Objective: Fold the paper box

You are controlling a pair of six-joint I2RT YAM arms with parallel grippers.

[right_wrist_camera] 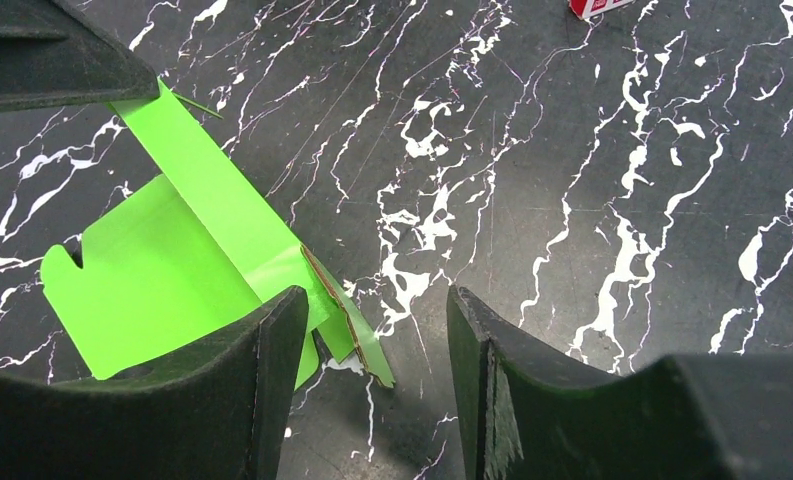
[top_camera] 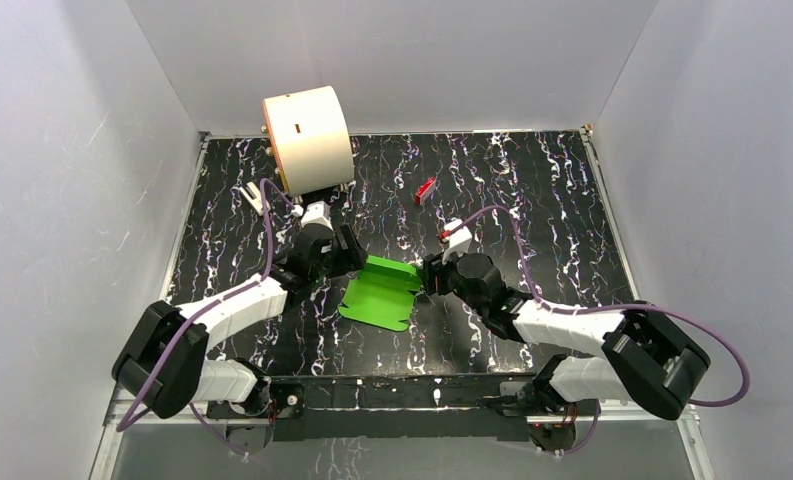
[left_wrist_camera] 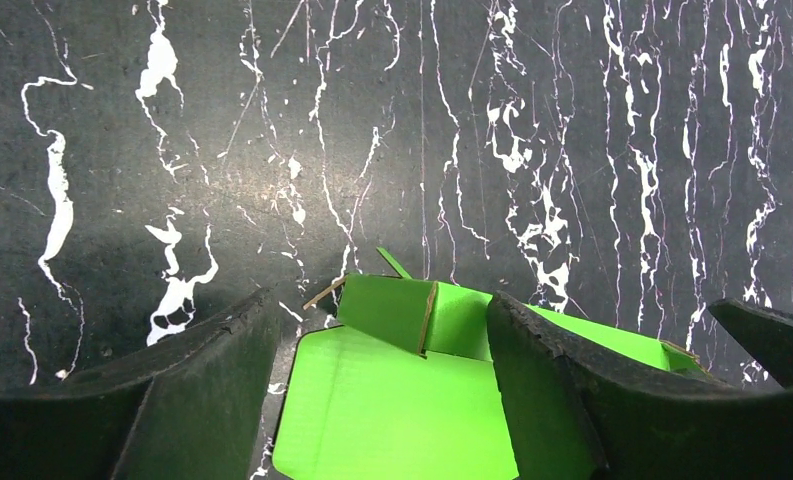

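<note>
While the left claw (left_wrist_camera: 380, 310) sits spread wide, the paper box (left_wrist_camera: 392, 420) lies mostly flat between its fingers (left_wrist_camera: 202, 400). It's bright green, and one flap is folded up near the tips, showing a brown raw edge. The right claw (right_wrist_camera: 377, 292) is spread too, with nothing pinched. One of its fingers covers a corner of the sheet, and a small green flap pokes into the gap.

The top view puts the box mid-counter (top_camera: 532, 200) between both claws, though the arms hide any contact there. The right wrist view shows a raised green wall running up to a dark, cropped finger at top left.

The red block (right_wrist_camera: 597, 6) is cut by that frame's top edge, and I can't read anything on it. The cream cylinder (top_camera: 307, 138) only shows from above, back left.
</note>
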